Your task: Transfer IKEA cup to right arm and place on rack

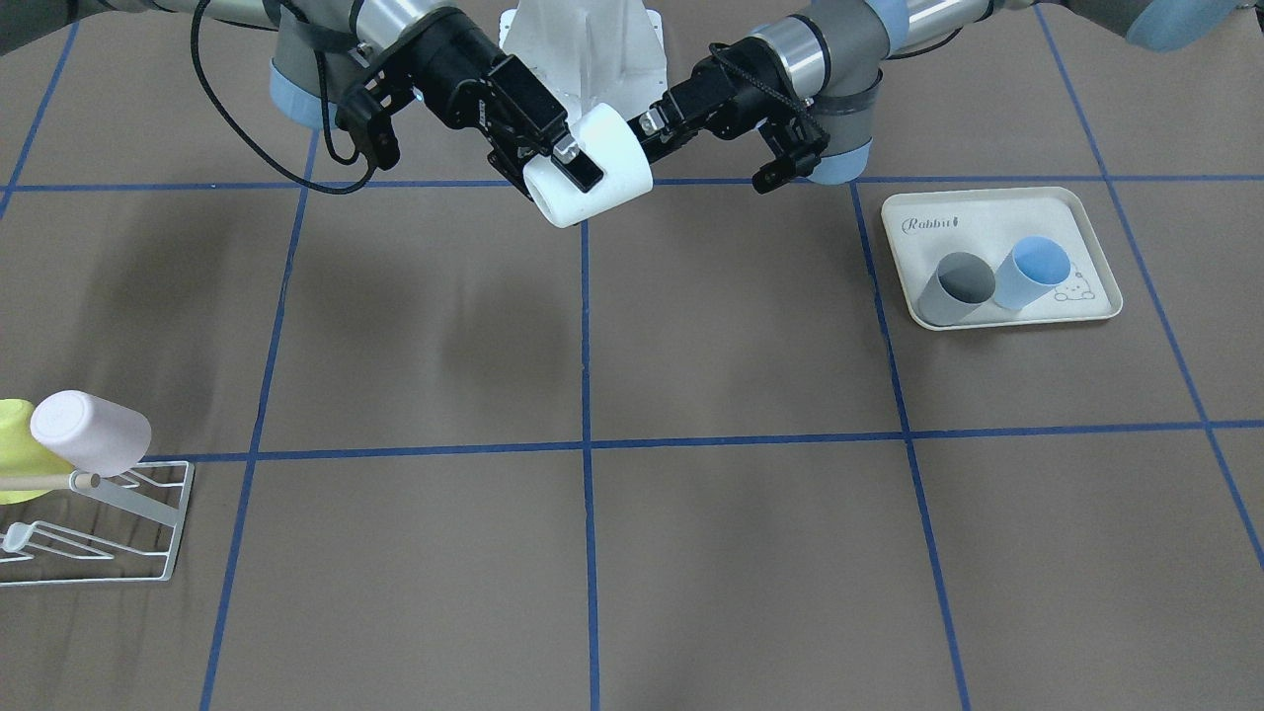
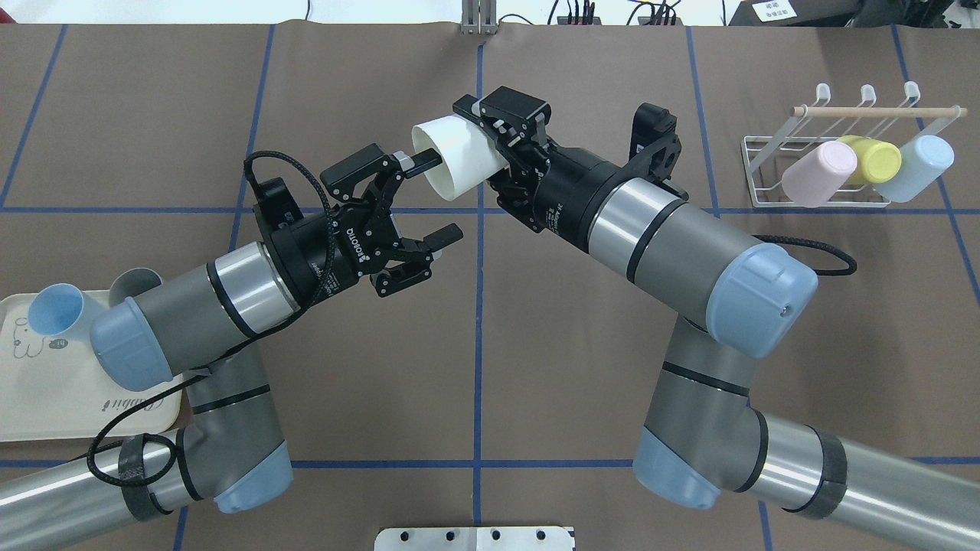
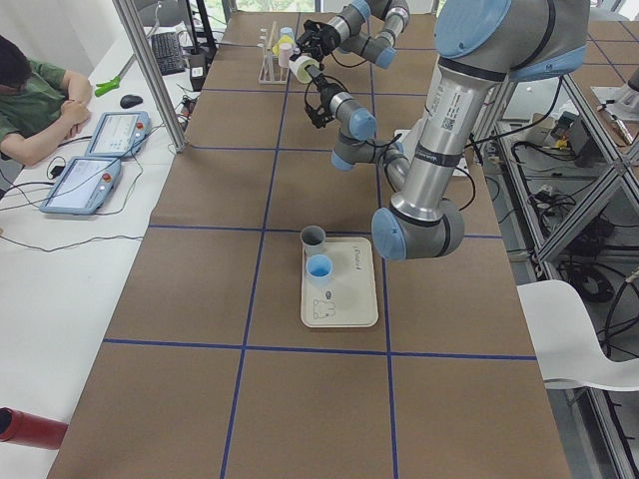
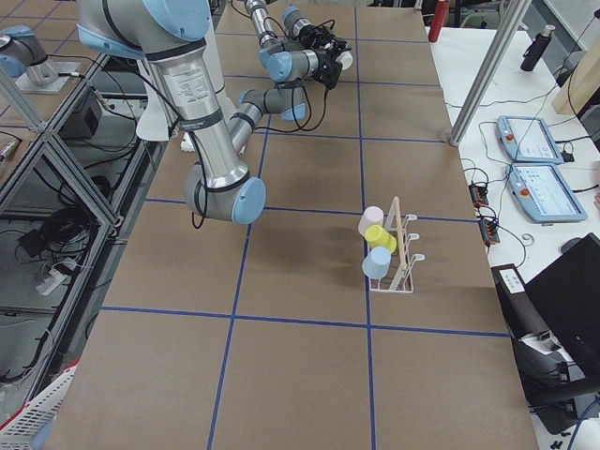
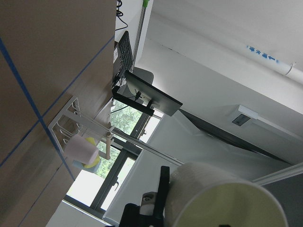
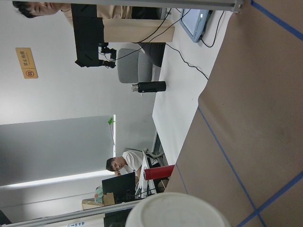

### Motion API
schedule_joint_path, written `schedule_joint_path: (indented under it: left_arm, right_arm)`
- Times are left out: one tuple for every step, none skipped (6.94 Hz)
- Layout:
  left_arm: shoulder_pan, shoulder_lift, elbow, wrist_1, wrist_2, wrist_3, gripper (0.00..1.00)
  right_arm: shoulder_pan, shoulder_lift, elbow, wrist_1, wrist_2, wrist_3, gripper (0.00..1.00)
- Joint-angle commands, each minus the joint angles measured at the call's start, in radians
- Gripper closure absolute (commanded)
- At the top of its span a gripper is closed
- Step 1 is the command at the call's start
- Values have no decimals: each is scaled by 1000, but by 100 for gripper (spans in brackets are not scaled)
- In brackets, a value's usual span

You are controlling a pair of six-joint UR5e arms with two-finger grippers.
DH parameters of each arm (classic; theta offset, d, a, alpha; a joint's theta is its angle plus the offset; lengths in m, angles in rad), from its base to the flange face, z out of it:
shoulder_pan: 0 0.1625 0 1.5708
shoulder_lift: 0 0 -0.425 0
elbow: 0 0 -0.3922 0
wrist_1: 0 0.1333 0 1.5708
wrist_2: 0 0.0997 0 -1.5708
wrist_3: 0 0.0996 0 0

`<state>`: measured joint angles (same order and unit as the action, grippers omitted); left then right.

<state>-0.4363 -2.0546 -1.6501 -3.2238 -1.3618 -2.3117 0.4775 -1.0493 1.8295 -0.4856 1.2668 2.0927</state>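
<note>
The white IKEA cup point(image 2: 459, 164) hangs on its side in mid-air above the table's centre line, mouth toward my left arm. My right gripper point(image 2: 482, 153) is shut on its base end, and one finger lies over the cup's wall in the front view point(image 1: 578, 168). My left gripper point(image 2: 438, 195) is open wide; its upper finger point(image 2: 419, 160) reaches just to the cup's rim and the other finger stands well apart. The white wire rack point(image 2: 766, 164) with its wooden rod stands at the far right and also shows in the front view point(image 1: 148, 513). The left wrist view shows the cup's rim point(image 5: 222, 198).
The rack holds a pink cup point(image 2: 818, 174), a yellow cup point(image 2: 873, 159) and a pale blue cup point(image 2: 919, 167). A cream rabbit-print tray point(image 1: 997, 212) on my left side holds a grey cup point(image 1: 956, 286) and a blue cup point(image 1: 1032, 272). An operator sits beyond the table.
</note>
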Motion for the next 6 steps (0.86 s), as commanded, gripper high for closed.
schedule_joint_path:
  left_arm:
    - [-2, 1, -5, -1, 0, 12, 0]
    - [-10, 7, 1, 10, 1, 18, 0]
    - [-13, 17, 4, 12, -2, 85, 0]
    - [-13, 27, -2, 75, -3, 209, 0]
    - [-13, 27, -41, 234, -3, 327, 0]
    - [-13, 25, -119, 430, -3, 404, 0]
  right_arm:
    - [47, -11, -6, -7, -6, -66, 100]
    - [79, -18, -51, -14, -12, -139, 100]
    - [119, -17, -85, -34, -23, -190, 100]
    - [178, -17, -91, -112, -26, -250, 100]
    - [229, -17, -85, -249, -29, -363, 100]
    - [251, -17, -88, -369, -87, -476, 100]
